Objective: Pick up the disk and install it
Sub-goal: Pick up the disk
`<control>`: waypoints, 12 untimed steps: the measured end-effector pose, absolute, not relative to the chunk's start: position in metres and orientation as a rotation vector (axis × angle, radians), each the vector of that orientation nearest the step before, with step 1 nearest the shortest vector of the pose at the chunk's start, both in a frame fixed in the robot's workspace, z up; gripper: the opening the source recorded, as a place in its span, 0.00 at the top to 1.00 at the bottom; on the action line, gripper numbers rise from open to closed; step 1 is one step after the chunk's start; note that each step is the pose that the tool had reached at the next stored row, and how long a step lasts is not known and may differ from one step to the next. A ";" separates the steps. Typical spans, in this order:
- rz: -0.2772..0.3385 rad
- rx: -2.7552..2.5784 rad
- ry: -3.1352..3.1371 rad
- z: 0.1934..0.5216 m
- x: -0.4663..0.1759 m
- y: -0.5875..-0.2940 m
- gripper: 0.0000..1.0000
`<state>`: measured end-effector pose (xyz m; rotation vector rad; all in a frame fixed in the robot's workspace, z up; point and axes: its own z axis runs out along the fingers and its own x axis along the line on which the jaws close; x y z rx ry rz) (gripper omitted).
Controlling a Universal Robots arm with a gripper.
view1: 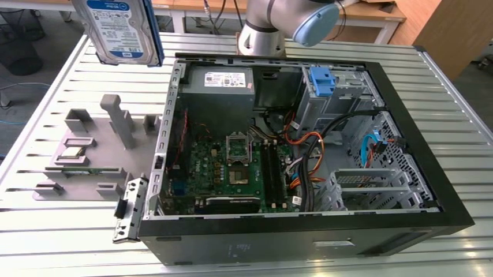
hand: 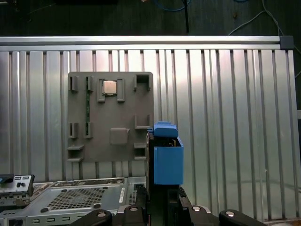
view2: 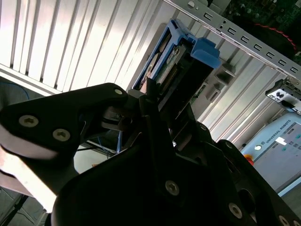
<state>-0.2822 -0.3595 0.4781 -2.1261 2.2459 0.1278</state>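
Observation:
The disk (view1: 123,29), a silver-black drive with a blue-and-white label in a blue carrier frame, hangs upright in the air above the table's far corner on the exterior view's left, outside the open computer case (view1: 179,115). In both wrist views my gripper (view2: 167,110) (hand: 164,195) is shut on the disk (view2: 181,61) (hand: 168,162), its dark fingers clamping the drive's upper end while the blue handle end points away from them.
Inside the case are a grey power supply (view1: 219,81), a motherboard (view1: 231,167), cables and a metal drive cage with a blue bracket (view1: 322,81). A grey fixture plate (view1: 85,156) (hand: 110,117) holding small parts lies on the slatted metal table (view1: 62,231). The arm's base (view1: 266,34) stands behind the case.

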 end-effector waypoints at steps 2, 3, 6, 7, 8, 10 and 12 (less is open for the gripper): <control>0.128 -2.126 2.246 0.479 -0.282 -0.359 0.65; 0.128 -2.126 2.246 0.479 -0.282 -0.359 0.65; 0.128 -2.126 2.246 0.481 -0.282 -0.360 0.65; 0.128 -2.126 2.246 0.481 -0.282 -0.359 0.65; 0.128 -2.126 2.246 0.482 -0.282 -0.359 0.65; 0.128 -2.126 2.246 0.483 -0.282 -0.359 0.65; 0.128 -2.126 2.246 0.483 -0.282 -0.359 0.65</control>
